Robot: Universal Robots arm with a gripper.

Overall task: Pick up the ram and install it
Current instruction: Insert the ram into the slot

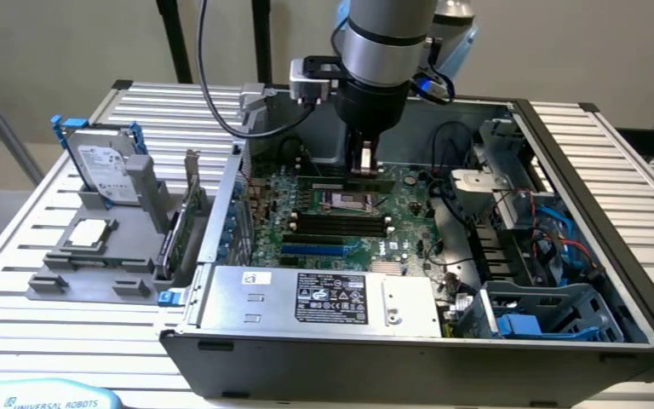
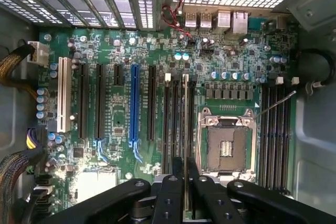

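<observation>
The ram (image 2: 185, 119) shows edge-on in the wrist view, a thin strip running between the fingertips of my gripper (image 2: 185, 167), which is shut on it. It hangs over the black memory slots (image 2: 178, 124), beside the open processor socket (image 2: 229, 141). In the exterior view my gripper (image 1: 364, 160) reaches down into the open computer case (image 1: 418, 349) and holds the ram (image 1: 364, 169) upright just above the green motherboard (image 1: 412, 217), at the near side of the socket (image 1: 343, 201). The black memory slots (image 1: 329, 227) lie below the ram.
A grey holder (image 1: 88, 277) at the exterior view's left carries a hard drive (image 1: 108, 170), a silver processor chip (image 1: 88, 232) and an upright card (image 1: 187, 213). The power supply (image 1: 316, 296) fills the case's near side. Cables and drive bays (image 1: 531, 247) crowd the exterior view's right.
</observation>
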